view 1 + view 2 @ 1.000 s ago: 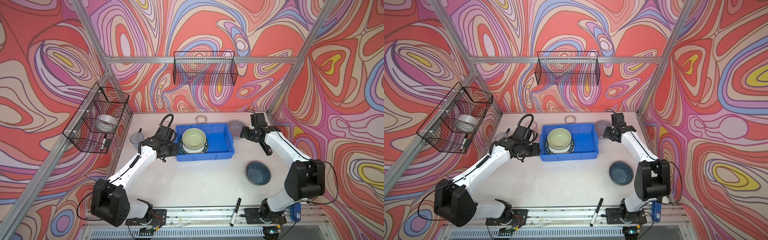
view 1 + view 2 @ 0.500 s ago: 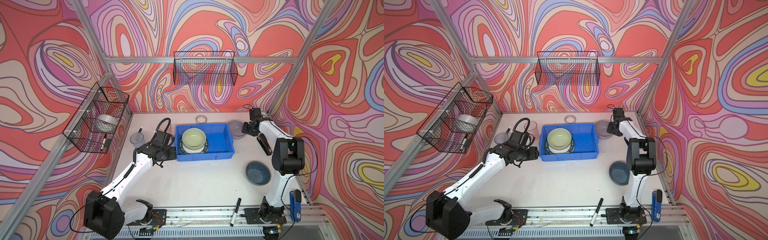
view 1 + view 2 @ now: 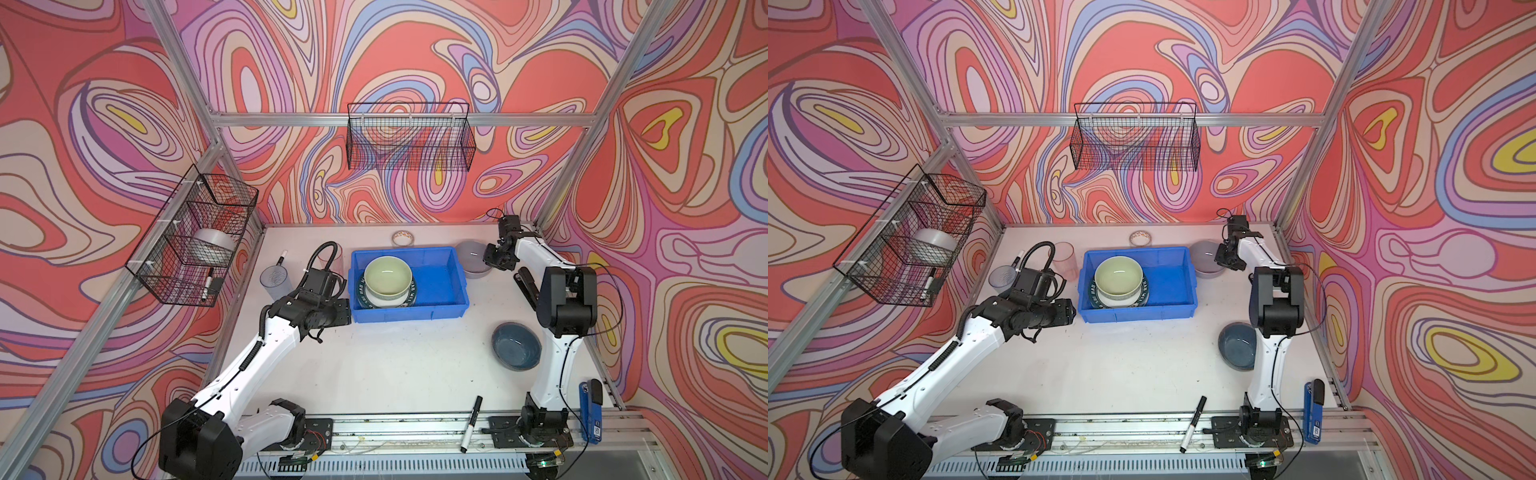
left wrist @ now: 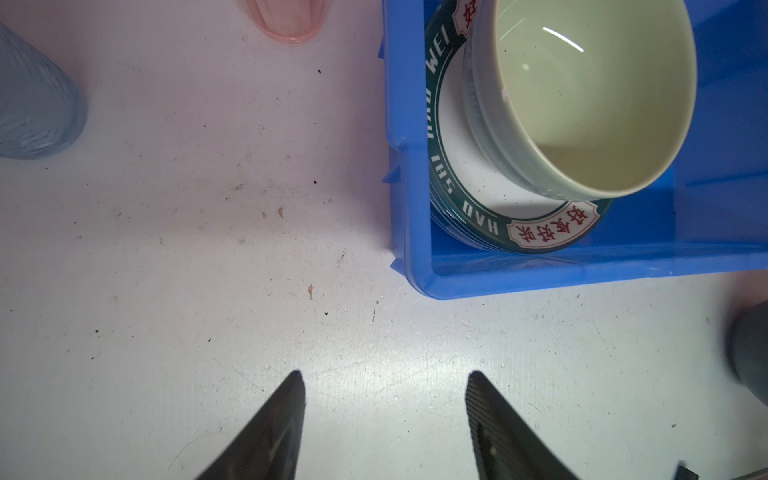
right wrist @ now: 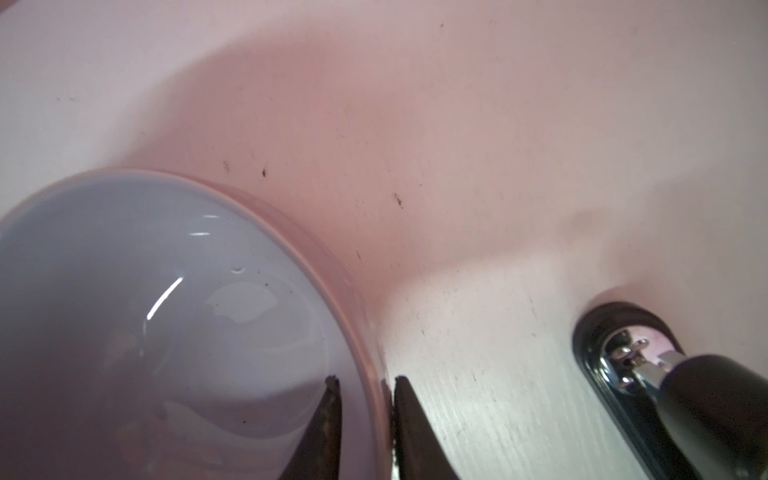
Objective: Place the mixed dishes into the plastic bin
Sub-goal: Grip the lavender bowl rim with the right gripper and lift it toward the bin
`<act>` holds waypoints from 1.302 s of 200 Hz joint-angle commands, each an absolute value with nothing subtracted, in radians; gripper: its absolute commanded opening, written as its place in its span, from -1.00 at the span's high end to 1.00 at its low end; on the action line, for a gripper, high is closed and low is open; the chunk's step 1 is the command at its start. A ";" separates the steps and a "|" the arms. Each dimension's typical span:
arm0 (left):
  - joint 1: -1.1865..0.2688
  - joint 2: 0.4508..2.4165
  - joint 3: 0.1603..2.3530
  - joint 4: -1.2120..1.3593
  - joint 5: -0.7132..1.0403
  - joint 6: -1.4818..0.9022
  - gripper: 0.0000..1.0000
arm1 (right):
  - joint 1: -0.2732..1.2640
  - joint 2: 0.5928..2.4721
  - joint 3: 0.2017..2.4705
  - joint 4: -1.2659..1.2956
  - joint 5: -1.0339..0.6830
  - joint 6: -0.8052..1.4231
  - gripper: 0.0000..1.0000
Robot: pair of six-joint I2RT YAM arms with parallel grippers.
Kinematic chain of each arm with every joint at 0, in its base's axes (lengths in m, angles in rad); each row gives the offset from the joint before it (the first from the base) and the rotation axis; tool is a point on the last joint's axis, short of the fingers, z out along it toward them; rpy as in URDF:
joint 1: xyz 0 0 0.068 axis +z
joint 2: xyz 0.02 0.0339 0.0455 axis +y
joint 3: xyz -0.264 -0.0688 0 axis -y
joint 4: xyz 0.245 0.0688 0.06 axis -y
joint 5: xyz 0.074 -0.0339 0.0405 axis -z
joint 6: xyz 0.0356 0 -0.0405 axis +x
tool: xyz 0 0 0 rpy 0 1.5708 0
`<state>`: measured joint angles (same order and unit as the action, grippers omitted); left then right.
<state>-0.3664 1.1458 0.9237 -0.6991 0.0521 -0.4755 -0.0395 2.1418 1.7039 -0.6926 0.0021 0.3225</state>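
Moved: the right arm is standing folded taller than a second ago, and the right gripper point(image 5: 365, 379) has been narrowing at the lavender bowl point(image 5: 166, 311); the left gripper point(image 4: 384, 374) is sitting slightly farther back from the bin point(image 3: 409, 318).
Front edge: a black-and-white marker point(image 3: 471, 424) is lying on the scuffed white table point(image 3: 395, 374); a blue-and-black tool point(image 3: 591, 409) is lying at the right.
Right front: a dark blue bowl point(image 3: 516, 345), round and glossy, is sitting upright on the table, well apart from the bin.
Left pincer: it is hanging released, its ridged dark fingers spread over bare table just beside the bin's near left corner, carrying nothing.
Bin: bright blue moulded plastic, rectangular and rimmed; in its left half it is holding white plates point(image 4: 461, 178) with a dark green lettered rim, and a glazed green bowl point(image 4: 590, 95) is sitting on them.
Left of bin: a bluish tumbler point(image 3: 275, 280), ribbed and translucent, and a pink tumbler point(image 3: 1064, 257) are standing on the table.
Right pincer: it is straddling the lavender bowl's rim, one finger inside and one outside; I cannot tell whether the pinch is complete.
Lavender bowl: smooth and glossy, it is sitting on the table just beside the bin's far right corner, outside it.
Beside it: a glossy black tool point(image 5: 623, 365) is lying nearby.
Behind bin: a small tape roll point(image 3: 402, 238) is lying flat.
Walls: two black wire baskets are hanging; the left basket point(image 3: 195, 241) is holding a pale bowl point(image 3: 214, 245) and a pen point(image 3: 207, 284); the back basket point(image 3: 409, 139) is hanging higher.
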 commanded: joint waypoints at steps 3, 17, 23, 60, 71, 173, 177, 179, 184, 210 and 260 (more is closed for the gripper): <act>-0.361 1.115 0.913 -0.727 0.050 -0.477 -0.31 | -0.048 2.176 1.743 -0.722 -0.019 0.320 0.55; -0.361 1.107 0.912 -0.734 0.048 -0.474 -0.31 | -0.048 2.194 1.758 -0.740 -0.006 0.318 0.63; -0.361 1.105 0.911 -0.737 0.048 -0.473 -0.31 | -0.049 2.198 1.761 -0.743 -0.005 0.316 0.65; -0.362 1.077 0.898 -0.742 0.043 -0.471 -0.32 | -0.049 2.195 1.758 -0.743 -0.013 0.314 0.83; -0.361 1.068 0.893 -0.738 0.049 -0.469 -0.33 | -0.052 2.193 1.763 -0.748 -0.016 0.313 0.92; -0.360 1.050 0.877 -0.741 0.029 -0.482 -0.56 | -0.061 2.038 1.788 -0.739 -0.013 0.344 1.00; -0.360 1.049 0.876 -0.741 0.030 -0.482 -0.56 | -0.061 2.031 1.786 -0.736 -0.010 0.347 1.00; -0.360 1.047 0.875 -0.740 0.029 -0.482 -0.56 | -0.061 2.027 1.786 -0.734 -0.006 0.349 1.00; -0.360 1.046 0.875 -0.741 0.031 -0.482 -0.56 | -0.061 2.018 1.782 -0.729 -0.001 0.352 1.00; -0.360 1.035 0.872 -0.743 0.030 -0.479 -0.56 | -0.061 1.966 1.751 -0.699 0.033 0.374 1.00; -0.360 1.028 0.878 -0.750 0.026 -0.476 -0.56 | -0.061 1.887 1.701 -0.654 0.102 0.395 1.00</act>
